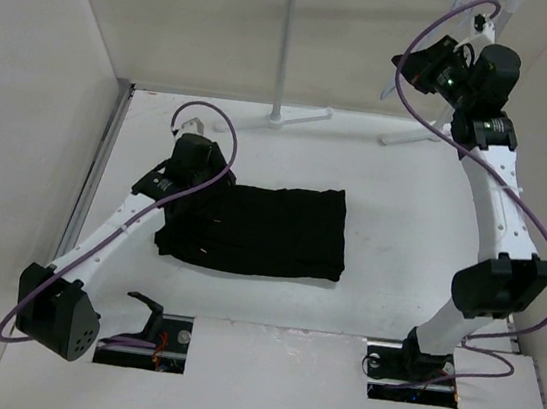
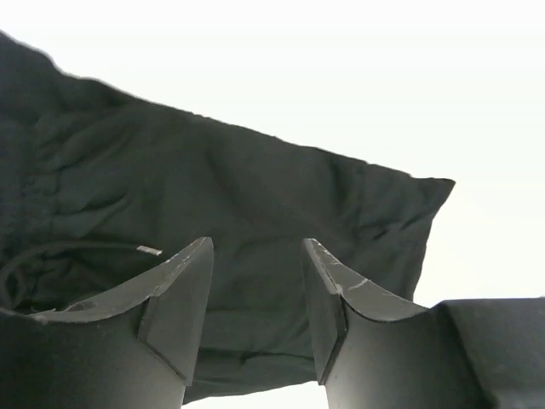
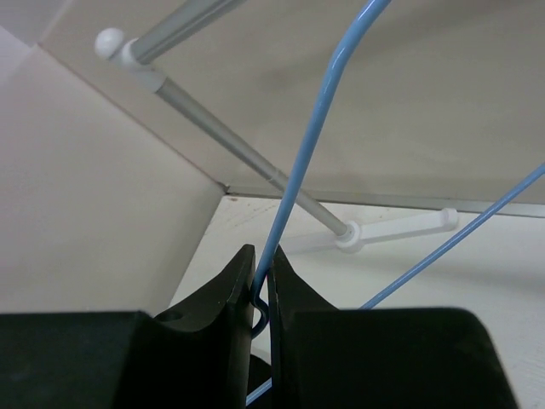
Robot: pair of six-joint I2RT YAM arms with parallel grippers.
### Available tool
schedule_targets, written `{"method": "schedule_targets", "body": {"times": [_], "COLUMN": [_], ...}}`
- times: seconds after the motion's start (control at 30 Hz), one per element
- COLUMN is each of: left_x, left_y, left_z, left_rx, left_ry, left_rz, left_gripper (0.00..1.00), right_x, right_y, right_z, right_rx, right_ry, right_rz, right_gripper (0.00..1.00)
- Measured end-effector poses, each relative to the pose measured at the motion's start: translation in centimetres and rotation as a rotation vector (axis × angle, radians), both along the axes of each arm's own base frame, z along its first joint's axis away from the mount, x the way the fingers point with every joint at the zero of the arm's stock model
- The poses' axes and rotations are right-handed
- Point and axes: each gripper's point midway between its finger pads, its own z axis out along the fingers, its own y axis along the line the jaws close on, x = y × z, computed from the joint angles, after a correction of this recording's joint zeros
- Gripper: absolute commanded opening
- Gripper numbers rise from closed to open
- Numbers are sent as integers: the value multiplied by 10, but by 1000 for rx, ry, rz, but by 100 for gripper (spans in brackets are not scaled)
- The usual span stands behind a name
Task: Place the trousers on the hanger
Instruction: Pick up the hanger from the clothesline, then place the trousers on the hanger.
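The black trousers lie folded in a rough rectangle in the middle of the table. My left gripper hovers over their left end; in the left wrist view it is open and empty, with the trousers spread just below and beyond the fingers. My right gripper is raised high at the back right, by the rack's top bar. It is shut on the thin pale blue wire of the hanger. The hanger shows only faintly in the top view.
The white tube garment rack stands at the back, its feet on the table and its grey bar running across the top. Walls close in the left, back and right sides. A drawstring lies on the trousers' waist end.
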Motion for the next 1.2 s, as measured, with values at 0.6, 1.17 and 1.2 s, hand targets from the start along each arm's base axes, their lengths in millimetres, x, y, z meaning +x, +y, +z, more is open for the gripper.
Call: {"method": "schedule_targets", "body": {"times": [0.6, 1.17, 1.2], "left_x": [4, -30, -29], "left_y": [-201, -302, -306], "left_z": [149, 81, 79], "left_rx": [-63, -3, -4], "left_ry": [-271, -160, -158], "left_rz": [-494, -698, -700], "left_gripper": [57, 52, 51], "right_x": [-208, -273, -274], "right_y": [63, 57, 57], "right_z": [-177, -232, -233], "right_rx": [-87, -151, -154], "right_ry": [294, 388, 392], "right_rz": [217, 202, 204], "right_gripper": [14, 14, 14]}}
